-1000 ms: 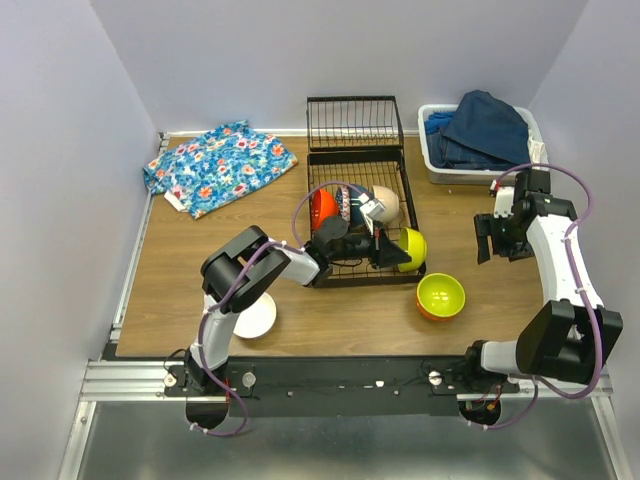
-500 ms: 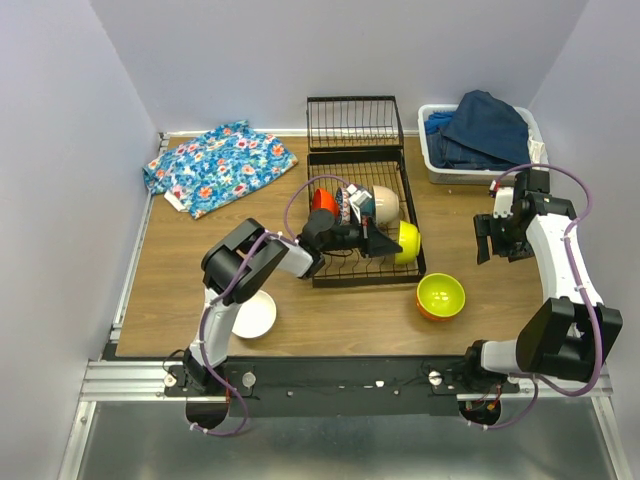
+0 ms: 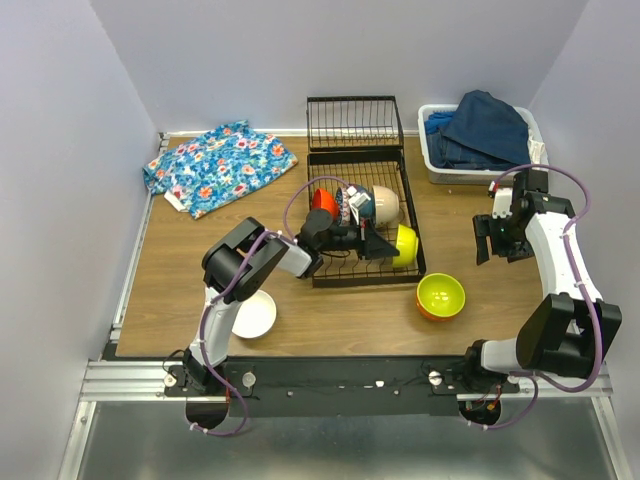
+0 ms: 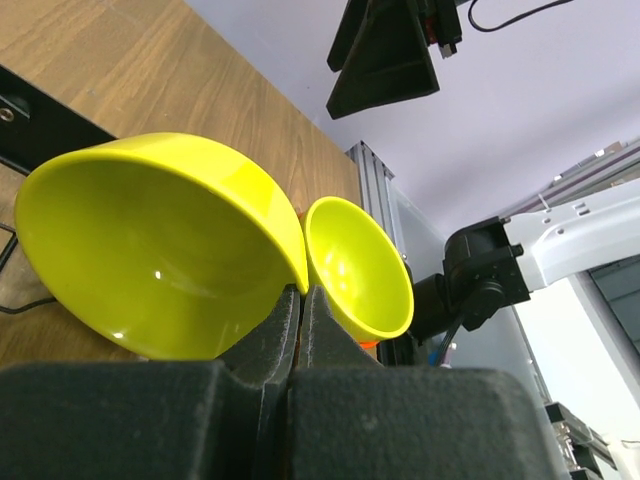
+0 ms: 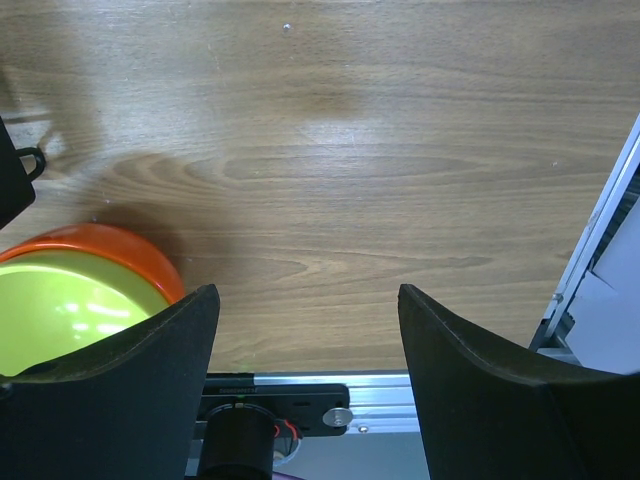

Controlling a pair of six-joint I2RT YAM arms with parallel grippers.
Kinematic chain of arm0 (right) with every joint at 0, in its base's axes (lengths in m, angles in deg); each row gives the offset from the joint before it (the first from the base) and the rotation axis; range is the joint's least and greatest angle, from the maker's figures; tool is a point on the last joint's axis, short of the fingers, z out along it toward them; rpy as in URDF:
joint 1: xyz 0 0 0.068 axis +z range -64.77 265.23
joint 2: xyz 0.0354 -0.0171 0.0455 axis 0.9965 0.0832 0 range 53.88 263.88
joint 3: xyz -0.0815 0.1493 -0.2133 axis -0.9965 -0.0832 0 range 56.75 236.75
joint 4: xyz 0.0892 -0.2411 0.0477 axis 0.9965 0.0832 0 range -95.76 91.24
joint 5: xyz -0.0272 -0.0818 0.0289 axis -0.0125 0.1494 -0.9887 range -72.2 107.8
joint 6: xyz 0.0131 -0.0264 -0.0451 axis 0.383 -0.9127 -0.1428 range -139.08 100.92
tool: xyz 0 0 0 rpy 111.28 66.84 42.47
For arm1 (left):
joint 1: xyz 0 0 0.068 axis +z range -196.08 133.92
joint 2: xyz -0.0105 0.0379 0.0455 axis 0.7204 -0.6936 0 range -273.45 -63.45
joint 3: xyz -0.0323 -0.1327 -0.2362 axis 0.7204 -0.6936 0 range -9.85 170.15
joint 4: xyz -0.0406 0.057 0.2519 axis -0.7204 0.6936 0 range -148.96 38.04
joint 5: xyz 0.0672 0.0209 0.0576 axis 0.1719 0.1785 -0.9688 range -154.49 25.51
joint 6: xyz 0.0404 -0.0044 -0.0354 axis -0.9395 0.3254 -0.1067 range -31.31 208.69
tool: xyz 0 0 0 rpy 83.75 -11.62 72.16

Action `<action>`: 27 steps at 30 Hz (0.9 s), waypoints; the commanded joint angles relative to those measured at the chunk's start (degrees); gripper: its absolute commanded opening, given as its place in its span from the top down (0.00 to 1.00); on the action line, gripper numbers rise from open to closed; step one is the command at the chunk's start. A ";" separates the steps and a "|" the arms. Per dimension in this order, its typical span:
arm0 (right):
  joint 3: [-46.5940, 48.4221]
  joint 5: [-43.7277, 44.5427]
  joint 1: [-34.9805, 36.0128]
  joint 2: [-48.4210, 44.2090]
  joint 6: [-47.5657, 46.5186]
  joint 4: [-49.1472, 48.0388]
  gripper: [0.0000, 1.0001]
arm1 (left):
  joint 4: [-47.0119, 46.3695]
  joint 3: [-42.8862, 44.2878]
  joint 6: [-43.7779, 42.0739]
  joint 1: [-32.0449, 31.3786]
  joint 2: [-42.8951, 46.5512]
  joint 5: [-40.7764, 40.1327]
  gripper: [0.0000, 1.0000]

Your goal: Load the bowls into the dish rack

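Note:
The black wire dish rack (image 3: 412, 222) stands mid-table and holds a red-orange bowl (image 3: 322, 201), a blue-white patterned bowl (image 3: 357, 203) and a beige bowl (image 3: 384, 202). My left gripper (image 3: 386, 244) is shut on the rim of a yellow-green bowl (image 3: 405, 243), held on edge at the rack's near right corner; it fills the left wrist view (image 4: 150, 250). An orange bowl with lime inside (image 3: 440, 296) sits on the table right of the rack, also in the left wrist view (image 4: 355, 270) and the right wrist view (image 5: 80, 300). A white bowl (image 3: 253, 315) sits near left. My right gripper (image 3: 498, 242) is open and empty above bare wood.
A floral cloth (image 3: 220, 165) lies at the back left. A white plastic bin (image 3: 432, 160) of blue clothes stands at the back right. The rack's hinged wire end panel (image 3: 354, 122) lies open behind it. A metal rail (image 3: 350, 375) runs along the near edge.
My left gripper has carried the yellow-green bowl a little back and left, further into the rack's near right corner. The right arm has not moved.

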 commanded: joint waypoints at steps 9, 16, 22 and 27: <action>1.11 -1.69 -0.45 0.32 0.26 -0.31 0.20 | 6.33 -5.22 -8.77 0.27 4.73 -6.32 0.74; 1.37 -2.39 -0.45 0.23 0.26 -0.40 0.20 | 13.72 -4.78 -12.64 0.36 7.63 -8.25 0.62; 1.63 -3.53 -0.45 0.23 0.09 -0.57 0.20 | 23.46 -4.78 -20.02 0.62 12.54 -8.43 0.50; 1.81 -4.59 -0.45 0.23 -0.26 -0.84 0.20 | 40.12 -2.68 -27.40 1.15 16.59 -8.69 0.48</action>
